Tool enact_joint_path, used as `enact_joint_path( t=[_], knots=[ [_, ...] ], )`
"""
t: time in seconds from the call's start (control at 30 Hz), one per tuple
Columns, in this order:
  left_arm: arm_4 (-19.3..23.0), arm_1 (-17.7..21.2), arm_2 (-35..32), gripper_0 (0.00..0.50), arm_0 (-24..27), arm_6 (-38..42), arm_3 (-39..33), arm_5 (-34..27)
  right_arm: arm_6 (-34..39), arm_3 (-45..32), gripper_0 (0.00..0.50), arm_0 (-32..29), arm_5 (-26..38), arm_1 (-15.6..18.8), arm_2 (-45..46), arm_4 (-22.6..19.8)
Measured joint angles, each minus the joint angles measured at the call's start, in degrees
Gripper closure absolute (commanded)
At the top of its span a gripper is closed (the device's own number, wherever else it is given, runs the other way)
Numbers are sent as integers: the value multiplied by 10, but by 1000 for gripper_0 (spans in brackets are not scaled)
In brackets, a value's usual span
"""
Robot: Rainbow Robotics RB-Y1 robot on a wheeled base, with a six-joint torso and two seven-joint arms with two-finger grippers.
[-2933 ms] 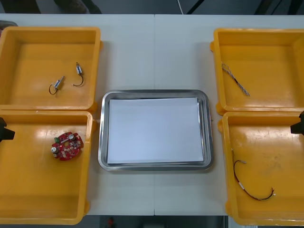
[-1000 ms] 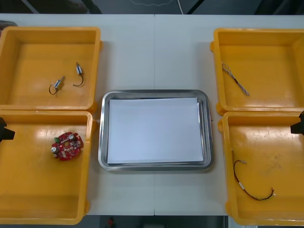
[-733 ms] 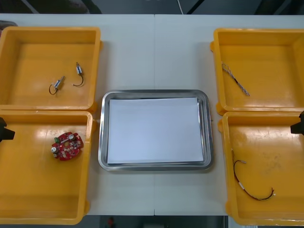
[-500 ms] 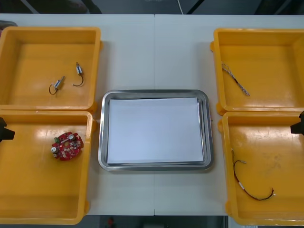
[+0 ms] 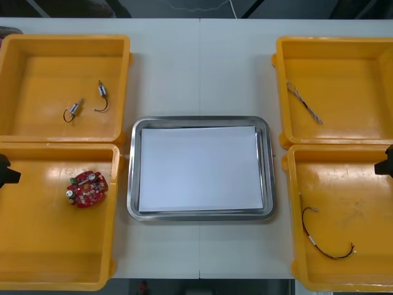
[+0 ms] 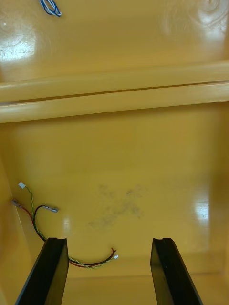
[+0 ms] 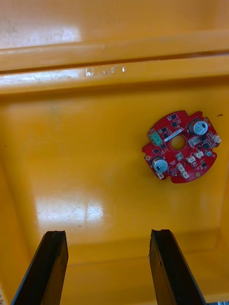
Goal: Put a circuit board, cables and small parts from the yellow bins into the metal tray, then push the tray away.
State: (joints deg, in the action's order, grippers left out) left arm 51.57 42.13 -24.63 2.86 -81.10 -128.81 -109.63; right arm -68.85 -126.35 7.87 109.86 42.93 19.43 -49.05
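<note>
**Starting layout, bins loaded and tray unfilled.** Compared with the preceding frames, nothing has shifted. Every item lies where it did and both arms remain at the side edges of the worktop (image 5: 199, 67), so no step of the task appears to have begun.

- **Left end effector** (image 7: 107, 233): It hangs over the near-left bin (image 5: 113, 215) with its fingers spread wide, holding and touching nothing. The round red circuit board (image 7: 180, 147) lies flat on that bin's floor, beyond the fingertips and apart from them.
- **Right end effector** (image 6: 109, 240): It hangs likewise over the near-right bin (image 5: 293, 215), spread and empty. The red and yellow cable (image 5: 334, 256) lies curled on the floor there, untouched.
- **Other bins:** Two small metal parts (image 5: 73, 109) rest in the far-left bin (image 5: 61, 38). A twisted blue and white cable (image 5: 305, 104) rests in the far-right bin (image 5: 331, 40).
- **Metal tray** (image 5: 199, 121): It is white inside, carries nothing, and sits at mid-worktop between the bins.
</note>
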Motion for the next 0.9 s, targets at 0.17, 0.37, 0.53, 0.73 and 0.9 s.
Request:
enact_joint_path(
  t=[0.17,0.37,0.53,0.73,0.9],
  knots=[
    [0,0,14,0,-1,0,0,0,0,0,0,-10,0,-2,0,-7],
    [-15,0,32,0,-1,2,0,0,0,-13,0,-49,0,-2,0,-16],
    [-31,0,61,0,-1,15,8,0,0,-59,0,-83,0,-5,0,-17],
    [-41,0,95,0,0,59,35,1,0,-90,0,-105,0,-33,0,-17],
    [-61,0,129,0,0,65,45,32,-1,-118,0,-129,-32,-54,-9,-15]
  ],
)
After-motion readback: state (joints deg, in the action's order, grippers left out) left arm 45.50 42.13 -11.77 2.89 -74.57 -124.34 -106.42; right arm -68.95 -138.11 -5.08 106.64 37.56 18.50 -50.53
